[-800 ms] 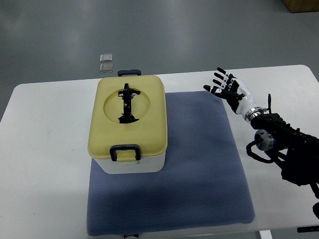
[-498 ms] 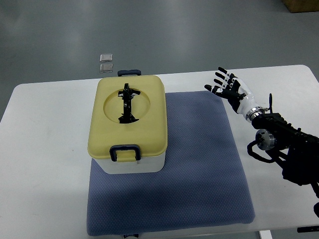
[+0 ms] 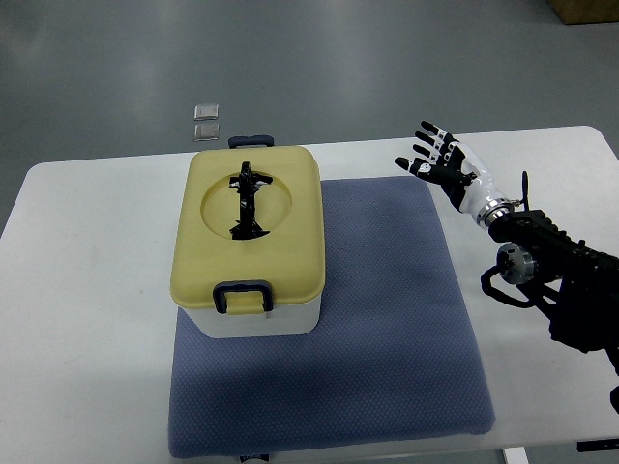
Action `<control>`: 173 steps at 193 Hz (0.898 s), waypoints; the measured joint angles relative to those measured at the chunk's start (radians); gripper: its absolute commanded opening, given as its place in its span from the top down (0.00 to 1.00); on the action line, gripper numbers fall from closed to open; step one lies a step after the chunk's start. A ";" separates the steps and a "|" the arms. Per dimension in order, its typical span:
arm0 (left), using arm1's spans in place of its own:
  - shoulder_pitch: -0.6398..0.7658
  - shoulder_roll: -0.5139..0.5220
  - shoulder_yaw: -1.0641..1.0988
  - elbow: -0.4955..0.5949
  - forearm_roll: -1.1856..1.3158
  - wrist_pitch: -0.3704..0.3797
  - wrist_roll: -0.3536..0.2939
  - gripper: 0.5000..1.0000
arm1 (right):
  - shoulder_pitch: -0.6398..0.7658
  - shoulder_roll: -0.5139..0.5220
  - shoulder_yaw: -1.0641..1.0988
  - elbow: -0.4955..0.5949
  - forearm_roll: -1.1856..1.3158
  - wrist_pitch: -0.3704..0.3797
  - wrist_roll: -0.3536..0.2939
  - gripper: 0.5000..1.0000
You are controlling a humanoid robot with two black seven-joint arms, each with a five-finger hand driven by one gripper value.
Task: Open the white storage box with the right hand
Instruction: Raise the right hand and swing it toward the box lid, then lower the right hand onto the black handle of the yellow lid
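Right robot hand [image 3: 447,167] hangs above the tabletop [image 3: 87,319] with its black-tipped fingers [image 3: 427,150] spread and nothing in its grasp. Its white palm faces roughly toward the box, and the fingertips point up and to the left in the top view. The hand sits just past the upper right corner of the blue mat [image 3: 387,329], well apart from the storage box [image 3: 250,242]. Behind the wrist, the black forearm [image 3: 561,280] runs down to the right edge of the picture, with a round joint and a loop of cable showing on its near side.

The storage box stands on the left part of the mat, its far end reaching past the mat's upper edge onto the bare white tabletop. Its body is white and its lid [image 3: 247,227] is pale yellow, and the lid lies flat and closed on top. A round hollow in the lid holds a black folding handle [image 3: 246,201] lying flat along the box's length. A dark blue latch [image 3: 242,295] is set at the near edge of the lid, and a second dark blue latch [image 3: 250,141] shows at the far edge. I cannot tell from here whether either latch is fastened.

Beyond the tabletop, on the grey floor [image 3: 387,58], two small pale squares [image 3: 206,120] lie one just behind the other. A brown box corner [image 3: 585,10] shows at the top right.
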 measured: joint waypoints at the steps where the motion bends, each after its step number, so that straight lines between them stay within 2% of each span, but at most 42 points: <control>1: 0.000 0.000 0.000 0.000 0.000 0.000 0.000 0.00 | 0.000 0.000 -0.001 0.000 0.000 0.000 0.000 0.16; 42: 0.000 0.000 0.000 -0.003 0.000 0.000 0.000 0.00 | 0.028 0.002 -0.011 0.001 -0.031 0.001 0.000 0.16; 87: 0.000 0.000 0.000 -0.002 0.000 0.000 0.000 0.00 | 0.102 0.000 -0.013 0.009 -0.179 0.020 0.000 0.16; 131: 0.000 0.000 0.000 -0.002 0.000 0.000 0.000 0.00 | 0.170 -0.012 -0.018 0.031 -0.369 0.102 0.012 0.16; 173: 0.000 0.000 0.000 -0.001 0.000 0.000 0.000 0.00 | 0.291 -0.076 -0.108 0.068 -0.504 0.195 0.080 0.16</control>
